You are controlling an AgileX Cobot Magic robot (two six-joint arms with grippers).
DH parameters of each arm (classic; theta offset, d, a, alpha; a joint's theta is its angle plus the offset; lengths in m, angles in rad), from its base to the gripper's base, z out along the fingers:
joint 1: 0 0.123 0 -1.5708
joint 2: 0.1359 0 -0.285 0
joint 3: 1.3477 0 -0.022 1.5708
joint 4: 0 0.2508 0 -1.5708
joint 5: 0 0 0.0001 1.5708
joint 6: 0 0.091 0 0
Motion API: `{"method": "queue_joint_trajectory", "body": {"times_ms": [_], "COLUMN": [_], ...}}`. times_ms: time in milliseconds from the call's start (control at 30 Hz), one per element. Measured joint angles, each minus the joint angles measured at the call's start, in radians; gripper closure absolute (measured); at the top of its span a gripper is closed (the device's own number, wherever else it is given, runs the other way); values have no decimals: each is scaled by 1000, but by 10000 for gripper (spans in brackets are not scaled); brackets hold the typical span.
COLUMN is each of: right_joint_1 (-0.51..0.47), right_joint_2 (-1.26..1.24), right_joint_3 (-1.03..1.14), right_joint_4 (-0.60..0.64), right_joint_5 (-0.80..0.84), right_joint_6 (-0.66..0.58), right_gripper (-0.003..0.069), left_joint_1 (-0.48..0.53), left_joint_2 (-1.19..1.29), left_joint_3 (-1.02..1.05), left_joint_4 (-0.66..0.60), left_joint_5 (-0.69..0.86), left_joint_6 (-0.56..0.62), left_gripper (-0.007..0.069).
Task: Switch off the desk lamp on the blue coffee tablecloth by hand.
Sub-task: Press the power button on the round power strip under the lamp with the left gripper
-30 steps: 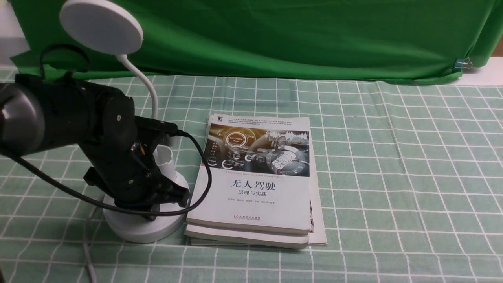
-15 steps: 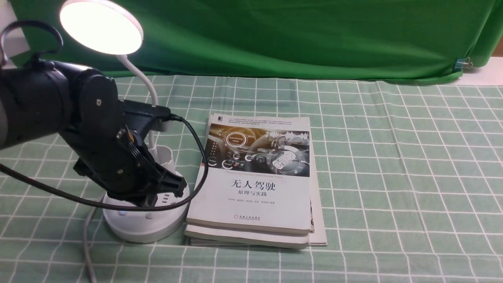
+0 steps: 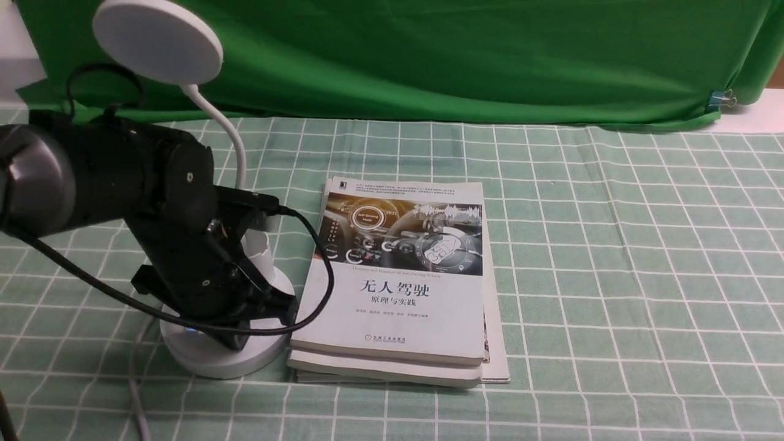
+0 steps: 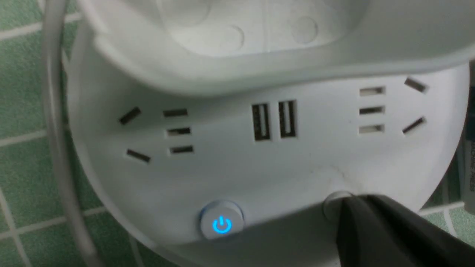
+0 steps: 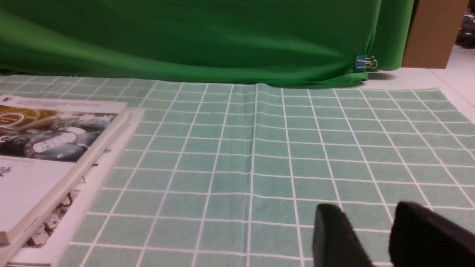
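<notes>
The white desk lamp stands at the left on the blue coffee tablecloth (image 3: pixel 612 245). Its round disc head (image 3: pixel 158 41) is dark, above the bendy neck (image 3: pixel 236 141) and small cup (image 3: pixel 257 248). My left hand (image 3: pixel 171 245) leans down over the round socket base (image 3: pixel 208 358). In the left wrist view my left gripper (image 4: pixel 352 207) is shut, its tip resting on the unlit round button (image 4: pixel 333 203). The other button (image 4: pixel 222 224) glows blue. My right gripper (image 5: pixel 365 226) is open and empty, well above the cloth (image 5: pixel 241 155).
A stack of books (image 3: pixel 398 282) lies right beside the lamp base, also in the right wrist view (image 5: pixel 44 148). A plain dark green cloth (image 3: pixel 429 55) hangs at the back, clipped (image 3: pixel 723 98) at the right. The lamp's white cord (image 3: pixel 136 392) runs toward the front edge.
The lamp head, lit half a second ago, is dark now. My left hand, raised then, has dropped back onto the base, as it was one second ago.
</notes>
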Motion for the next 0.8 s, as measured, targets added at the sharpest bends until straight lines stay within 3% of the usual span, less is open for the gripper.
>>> {"method": "queue_joint_trajectory", "body": {"times_ms": [367,800], "right_joint_1": [0,0], "right_joint_2": [0,0], "right_joint_3": [0,0], "right_joint_4": [0,0], "right_joint_5": [0,0], "right_joint_6": [0,0], "right_gripper": [417,417], "left_joint_1": [0,0], "left_joint_2": [-161,-1], "left_joint_3": [11,11], "left_joint_4": [0,10], "left_joint_5": [15,-42], "left_joint_6": [0,0], "left_gripper": [620,620]}}
